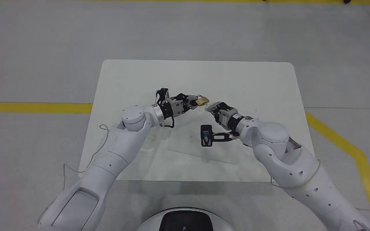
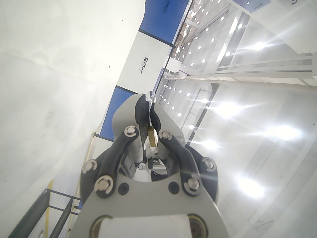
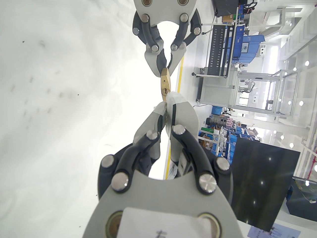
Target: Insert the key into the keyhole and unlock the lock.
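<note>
Right jaws are clamped tight on the key (image 3: 166, 118), its tip at the keyhole (image 3: 164, 91) in the end of the brass lock (image 3: 165, 82). Left jaws, opposite the key, are pinched shut on the lock's other end, holding it above the worktop (image 1: 144, 75). Insertion seems the step in hand; how deep the blade sits I cannot tell. Next likely calls for the right jaws to let go of the key, then close again while the left side braces.
</note>
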